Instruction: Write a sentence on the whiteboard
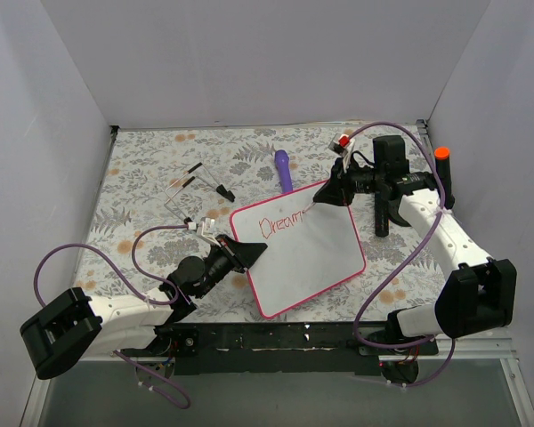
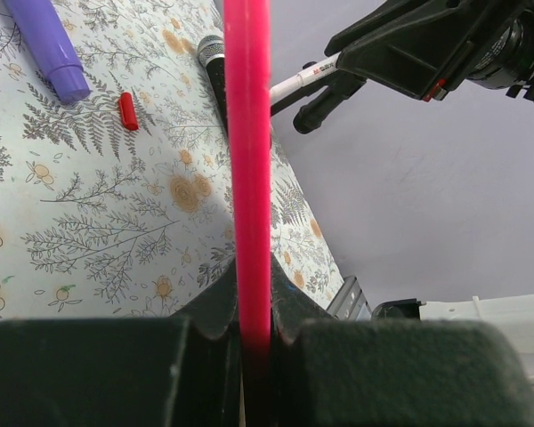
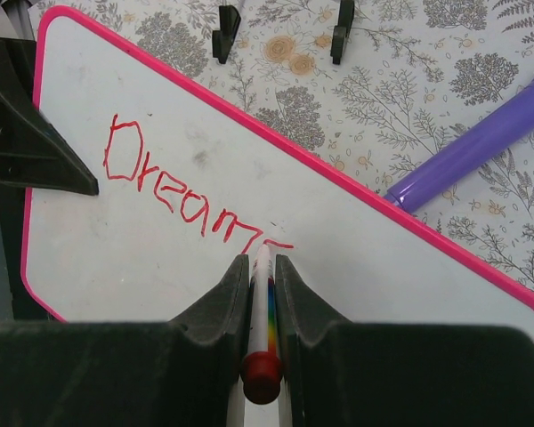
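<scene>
Sentence [image 3: 187, 191]: red handwriting, roughly "Dream", across the board's upper part, ending right at the marker tip.
Whiteboard [image 1: 316, 258]: pink-framed, askew on the floral counter [image 1: 142, 178], between both arms.
Right end effector [image 3: 262, 267]: clamped on a white marker [image 3: 263, 298], tip touching the board beside the last stroke.
Left end effector [image 2: 252, 307]: clamped on the board's near-left frame edge.
Purple stick [image 1: 284, 169]: just beyond the board's far edge.

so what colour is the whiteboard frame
Bright pink; the whiteboard frame shows best in the right wrist view.
</scene>
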`<action>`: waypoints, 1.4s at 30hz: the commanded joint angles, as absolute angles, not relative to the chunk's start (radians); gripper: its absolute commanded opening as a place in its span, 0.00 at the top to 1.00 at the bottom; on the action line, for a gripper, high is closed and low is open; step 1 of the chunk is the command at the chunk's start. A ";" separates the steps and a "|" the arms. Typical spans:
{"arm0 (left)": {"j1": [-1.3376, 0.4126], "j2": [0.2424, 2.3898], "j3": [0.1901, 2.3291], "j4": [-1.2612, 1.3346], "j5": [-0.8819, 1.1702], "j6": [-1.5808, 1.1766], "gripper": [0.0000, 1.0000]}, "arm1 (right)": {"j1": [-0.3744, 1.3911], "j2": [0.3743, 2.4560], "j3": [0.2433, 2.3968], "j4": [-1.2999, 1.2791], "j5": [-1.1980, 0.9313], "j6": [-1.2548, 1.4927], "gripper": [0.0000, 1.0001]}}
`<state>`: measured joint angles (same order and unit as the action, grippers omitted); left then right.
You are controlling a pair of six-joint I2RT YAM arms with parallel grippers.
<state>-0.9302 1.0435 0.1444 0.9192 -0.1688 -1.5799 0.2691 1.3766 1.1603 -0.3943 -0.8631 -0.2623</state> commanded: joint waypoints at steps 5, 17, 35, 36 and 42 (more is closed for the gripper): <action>-0.923 1.011 0.167 1.097 -0.160 -1.608 1.00 | 0.272 1.339 1.137 -0.402 -0.827 -0.296 0.99; -0.922 1.003 0.164 1.094 -0.160 -1.606 1.00 | 0.262 1.322 1.115 -0.423 -0.793 -0.313 0.99; -0.920 1.022 0.167 1.104 -0.155 -1.612 1.00 | 0.288 1.356 1.189 -0.456 -0.893 -0.314 0.99; -0.920 1.019 0.164 1.103 -0.156 -1.612 1.00 | 0.288 1.355 1.199 -0.459 -0.896 -0.316 0.99; -0.916 1.006 0.149 1.097 -0.167 -1.611 1.00 | 0.272 1.278 1.241 -0.475 -0.963 -0.321 0.99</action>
